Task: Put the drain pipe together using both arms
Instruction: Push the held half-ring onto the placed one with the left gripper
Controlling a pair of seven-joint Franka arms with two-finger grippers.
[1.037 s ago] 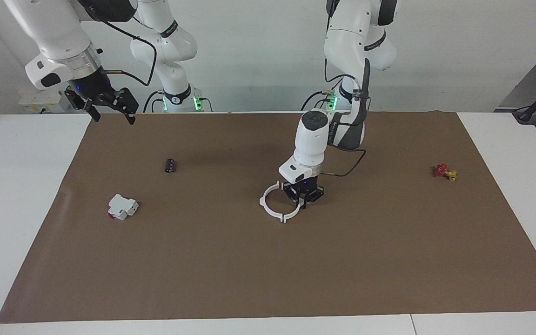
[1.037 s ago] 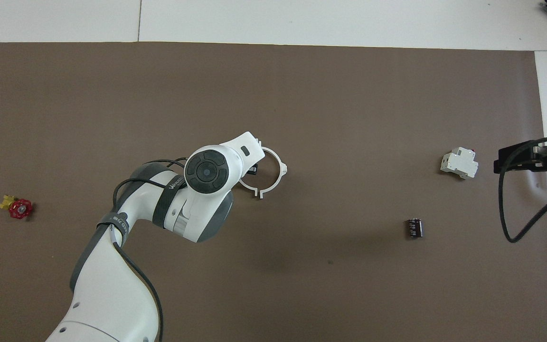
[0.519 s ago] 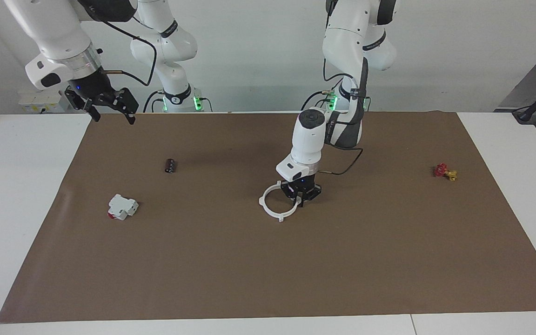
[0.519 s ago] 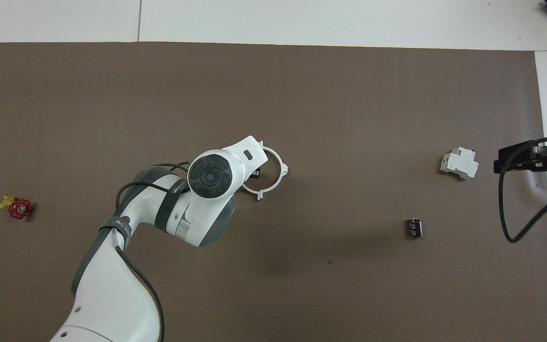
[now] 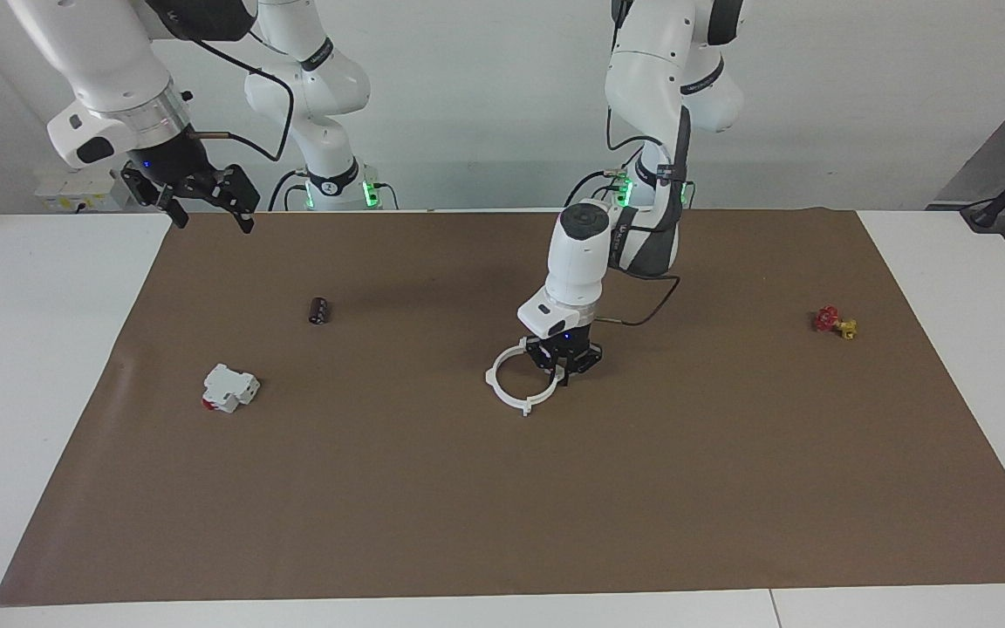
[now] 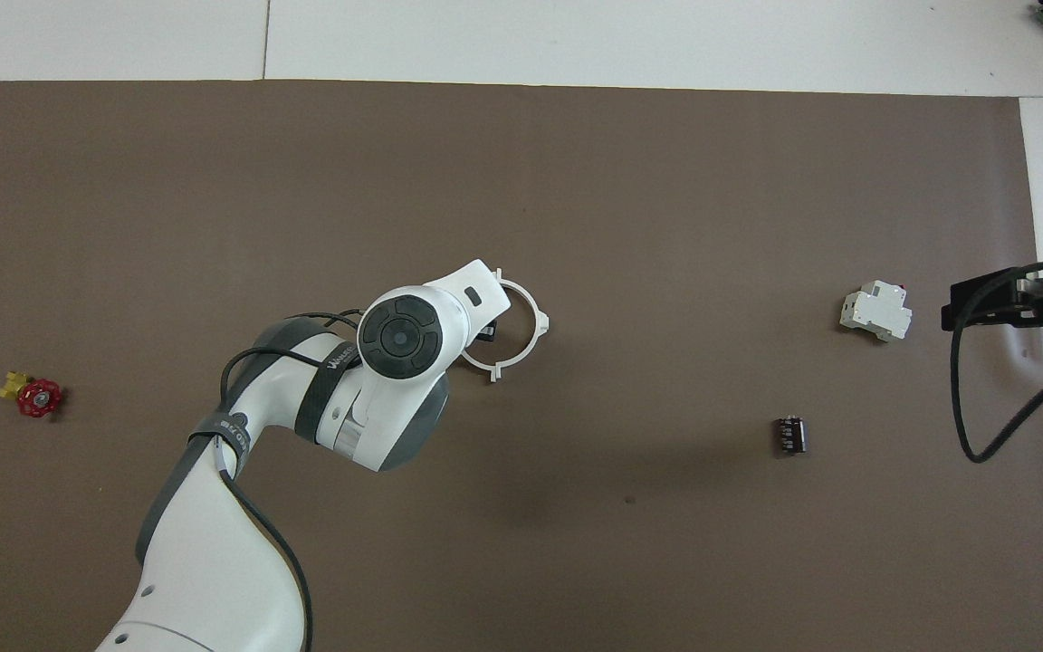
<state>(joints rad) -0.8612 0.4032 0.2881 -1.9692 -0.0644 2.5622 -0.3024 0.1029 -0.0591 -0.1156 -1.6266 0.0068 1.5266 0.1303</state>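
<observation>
The drain pipe shows as one white ring with small outward tabs, at the middle of the brown mat. My left gripper points down and is shut on the ring's rim at the side toward the left arm's end. From overhead, the left wrist covers that part of the ring, and only a bit of the left gripper shows. Whether the ring rests on the mat or hangs just above it, I cannot tell. My right gripper waits open, raised over the mat's edge at the right arm's end.
A blocky white part with a red end and a small dark cylinder lie toward the right arm's end. A red and yellow valve lies toward the left arm's end. White table surrounds the mat.
My left gripper and the ring in it have barely moved. The right arm has not moved.
</observation>
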